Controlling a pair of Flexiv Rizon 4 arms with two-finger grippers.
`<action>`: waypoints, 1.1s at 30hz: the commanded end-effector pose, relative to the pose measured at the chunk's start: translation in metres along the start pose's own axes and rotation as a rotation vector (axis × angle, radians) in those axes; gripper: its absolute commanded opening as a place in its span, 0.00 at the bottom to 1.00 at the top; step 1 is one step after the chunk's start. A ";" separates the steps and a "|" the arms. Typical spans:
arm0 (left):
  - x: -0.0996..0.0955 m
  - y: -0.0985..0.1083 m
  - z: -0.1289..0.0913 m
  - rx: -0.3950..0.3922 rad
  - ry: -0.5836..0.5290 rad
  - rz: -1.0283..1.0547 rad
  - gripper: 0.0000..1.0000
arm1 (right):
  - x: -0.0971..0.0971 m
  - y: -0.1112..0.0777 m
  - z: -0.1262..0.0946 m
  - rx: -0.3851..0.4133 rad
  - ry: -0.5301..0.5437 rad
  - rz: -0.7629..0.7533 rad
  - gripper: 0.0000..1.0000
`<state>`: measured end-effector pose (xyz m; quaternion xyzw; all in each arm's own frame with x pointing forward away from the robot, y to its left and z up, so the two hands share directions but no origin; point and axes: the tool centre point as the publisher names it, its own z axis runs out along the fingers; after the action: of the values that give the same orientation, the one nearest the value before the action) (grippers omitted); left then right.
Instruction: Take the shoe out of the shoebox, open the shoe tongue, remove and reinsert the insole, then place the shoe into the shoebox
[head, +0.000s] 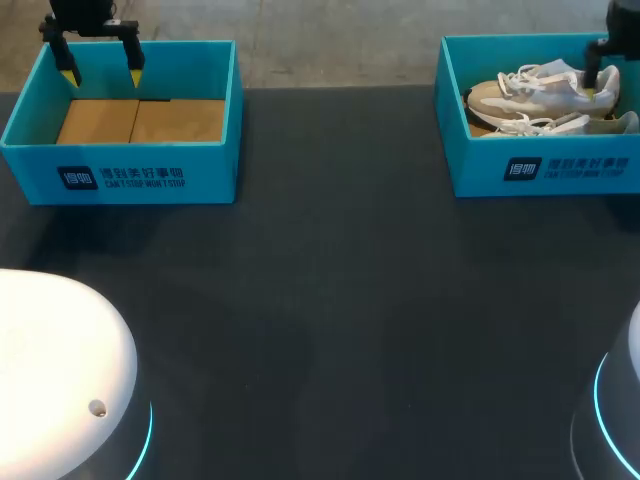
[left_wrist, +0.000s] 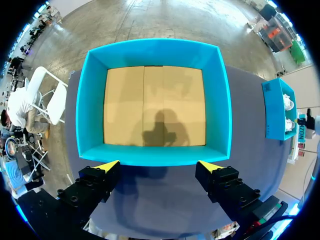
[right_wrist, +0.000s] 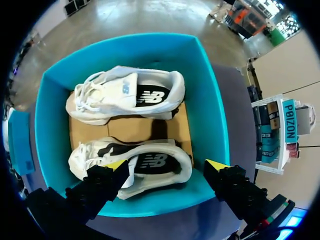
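Two white and beige shoes stand upright in the teal shoebox (head: 470, 160) at the table's far right. In the right wrist view one shoe (right_wrist: 125, 95) lies by the far wall, the other shoe (right_wrist: 145, 167) by the near wall. My right gripper (right_wrist: 166, 165) hangs open above the nearer shoe, touching nothing. In the head view only one of its fingers (head: 592, 78) shows over the box. My left gripper (head: 102, 70) hangs open over the near wall of a second teal shoebox (head: 120, 175) at the far left, which holds only its cardboard floor (left_wrist: 155, 105).
A dark table (head: 330, 300) stretches between the two boxes and toward the front. The arm bases (head: 60, 370) rise at the front left and front right corners.
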<state>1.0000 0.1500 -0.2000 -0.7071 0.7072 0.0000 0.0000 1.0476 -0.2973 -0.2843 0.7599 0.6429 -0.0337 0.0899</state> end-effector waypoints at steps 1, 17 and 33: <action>0.000 0.000 0.000 0.000 0.000 0.000 1.00 | -0.007 0.008 0.008 0.019 0.001 -0.002 1.00; 0.000 0.000 0.000 0.000 0.000 0.000 1.00 | -0.029 -0.007 0.032 0.080 -0.001 -0.005 1.00; 0.000 0.000 0.000 0.000 0.000 0.000 1.00 | -0.028 -0.018 0.051 0.116 -0.019 -0.061 0.93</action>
<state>1.0000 0.1500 -0.2000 -0.7071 0.7072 0.0000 0.0000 1.0266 -0.3299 -0.3281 0.7439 0.6614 -0.0806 0.0524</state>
